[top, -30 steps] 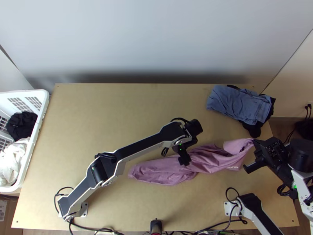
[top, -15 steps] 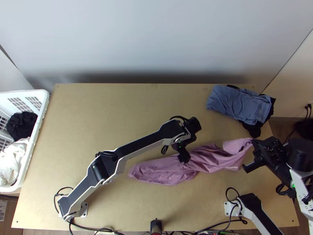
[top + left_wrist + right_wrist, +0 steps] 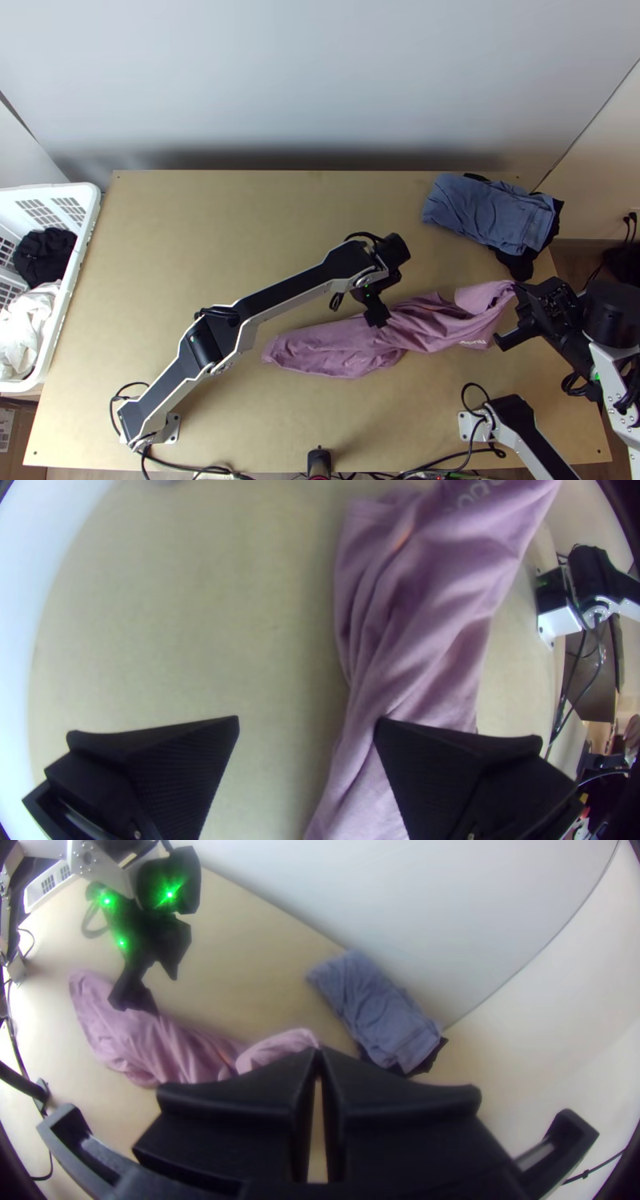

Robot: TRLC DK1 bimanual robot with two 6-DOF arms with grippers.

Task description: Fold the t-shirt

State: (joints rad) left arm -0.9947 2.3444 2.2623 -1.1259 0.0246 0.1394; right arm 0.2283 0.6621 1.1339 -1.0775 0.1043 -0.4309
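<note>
Two slight shifts in the last second: my left gripper (image 3: 376, 314) has crept toward the far side of the table (image 3: 200, 256), and my right gripper (image 3: 319, 1052) has edged toward the middle, bringing the pinched end of the pink shirt (image 3: 344, 340) with it. The rest of the shirt lies as it did, so I judge that I am lining up a second grip, with no real fold begun.

My left gripper's fingers (image 3: 460, 773) are wide apart and hold nothing. One is over the shirt, the other over bare wood; I cannot tell whether the first touches the cloth. My right gripper is closed, clamped on a corner at the shirt's right end, which looks raised.

The shirt is bunched into a long, wrinkled strip across the table's near right part. A folded blue cloth (image 3: 488, 212) lies at the far right corner.

Next, I would take a second edge and spread the shirt before folding. Pinching several layers together could keep it bunched.
</note>
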